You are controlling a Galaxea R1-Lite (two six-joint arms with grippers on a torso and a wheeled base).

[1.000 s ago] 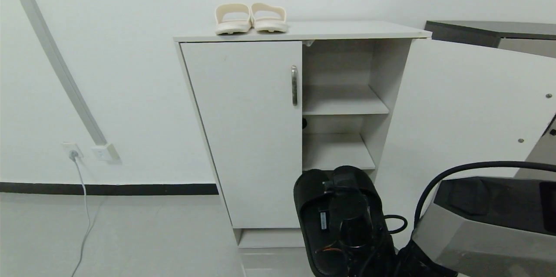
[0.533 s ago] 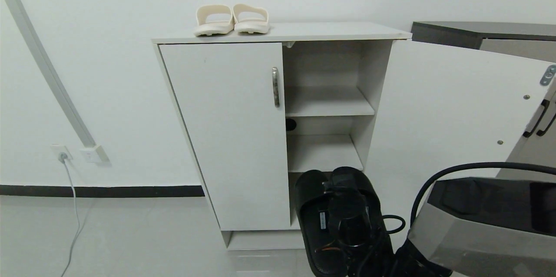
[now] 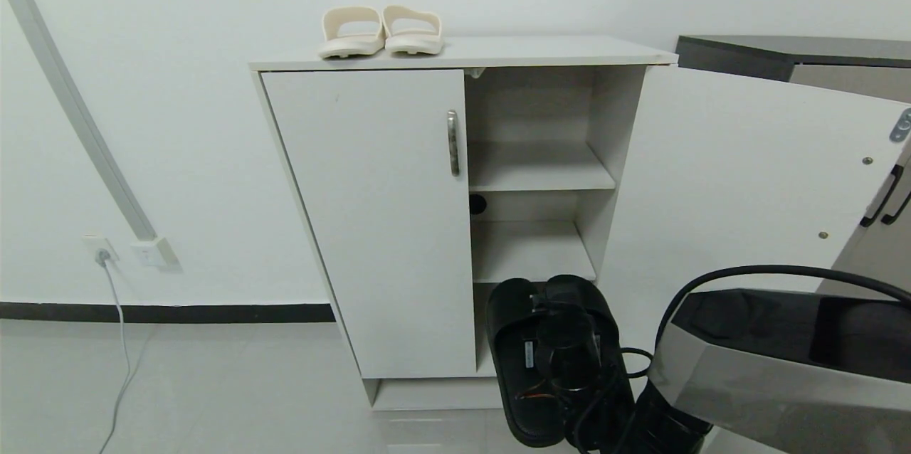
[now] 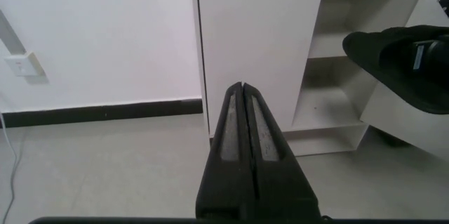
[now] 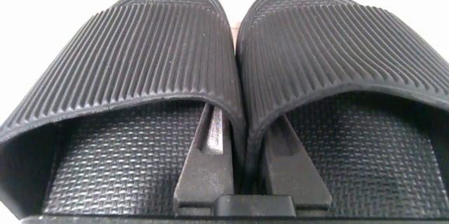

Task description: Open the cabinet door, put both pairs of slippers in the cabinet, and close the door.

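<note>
**Black slippers held at the open cabinet, cream pair on top**

The black slippers (image 3: 523, 361), one pair of two, hang side by side in the right gripper (image 3: 569, 351). Its two fingers (image 5: 210, 150) each reach under one strap and pinch the slippers' inner edges together between them. The pair is held low, just in front of the open right half of the cabinet (image 3: 555, 50), below its two shelves (image 3: 537, 166).

The left gripper (image 4: 242, 92) has its fingers pressed flat together with nothing between them. It points toward the foot of the cabinet, above the floor.

The cabinet has two doors. The right door (image 3: 740, 176) is swung wide open. The left door (image 3: 377, 219) is shut, with one handle (image 3: 453, 143) on its inner edge.

The cream slippers (image 3: 381, 30), the second pair of two, sit together on the cabinet top above the left door.
</note>
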